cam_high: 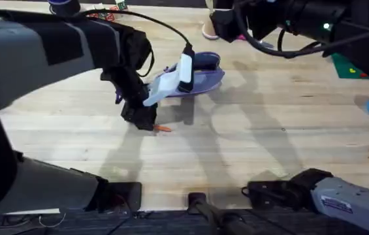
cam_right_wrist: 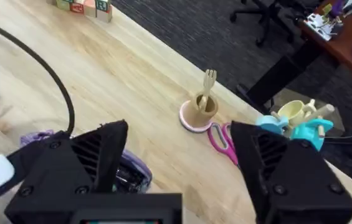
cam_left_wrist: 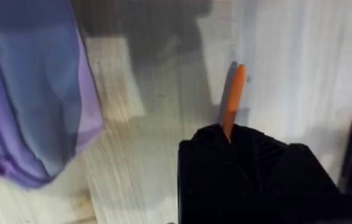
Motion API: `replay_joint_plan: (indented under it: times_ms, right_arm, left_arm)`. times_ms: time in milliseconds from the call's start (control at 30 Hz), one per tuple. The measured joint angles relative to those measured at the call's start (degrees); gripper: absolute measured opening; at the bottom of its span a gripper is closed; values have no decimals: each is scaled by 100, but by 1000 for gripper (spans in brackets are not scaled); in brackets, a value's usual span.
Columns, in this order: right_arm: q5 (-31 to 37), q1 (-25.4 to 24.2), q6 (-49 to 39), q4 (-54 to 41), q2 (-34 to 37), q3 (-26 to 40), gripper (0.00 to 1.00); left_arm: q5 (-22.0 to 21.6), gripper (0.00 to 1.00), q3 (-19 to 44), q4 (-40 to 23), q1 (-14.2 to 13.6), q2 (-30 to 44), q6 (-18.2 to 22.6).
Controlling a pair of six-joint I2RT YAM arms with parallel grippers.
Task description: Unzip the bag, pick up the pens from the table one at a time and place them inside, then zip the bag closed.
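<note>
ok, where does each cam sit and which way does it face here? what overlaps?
Overhead: above the arm bases, looking down and forward over the table; both arms show, left pincer down at the orange pen.
Left wrist: on the left arm, facing down at the table; its black fingers on the orange pen, bag beside.
Right wrist: on the raised right arm, facing across the table; its pincer open.
Shared: the purple bag is in all three.

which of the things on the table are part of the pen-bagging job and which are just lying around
Part of the job:
- lavender bag
- orange pen, in the left gripper
- table

Just lying about:
- pink-handled scissors
- small cup with a wooden fork
- letter blocks
- teal and cream toys
</note>
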Motion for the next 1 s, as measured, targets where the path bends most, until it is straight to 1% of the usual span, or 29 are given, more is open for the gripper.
replay_joint_plan:
  times_ms: [100, 167, 267, 367, 433, 533, 600, 800, 900, 1000]
  right_arm:
    - [0, -6, 48, -61, 1, 0, 996]
    - [0, -18, 75, -71, 1, 0, 996]
    - [0, -83, 104, -71, 1, 0, 996]
    - [70, -202, 171, -69, 1, 0, 996]
    - [200, -303, 295, -69, -1, 0, 996]
    - [368, -482, 449, -75, -16, 0, 996]
    - [445, -586, 503, -83, -38, 0, 996]
    - [517, -840, 576, -95, -115, 0, 996]
    - [519, -994, 578, -99, -152, 0, 996]
    - [522, -1161, 578, -101, -217, 0, 996]
  left_arm:
    - [122, 42, 135, -284, 118, -123, 0]
    - [191, 42, 335, -455, 187, -279, -2]
    - [275, 41, 735, -681, 207, -528, -5]
    - [326, 41, 1144, -710, 200, -693, -76]
    - [425, 41, 1393, -615, 196, -738, -168]
    - [709, 41, 1684, -157, 196, -742, -429]
    - [962, 41, 1810, 202, 196, -742, -681]
    - [1964, 41, 1907, 1397, 171, -742, -1479]
    - [2333, 42, 1907, 1954, 58, -742, -1892]
    - [2527, 42, 1907, 2465, -131, -742, -2432]
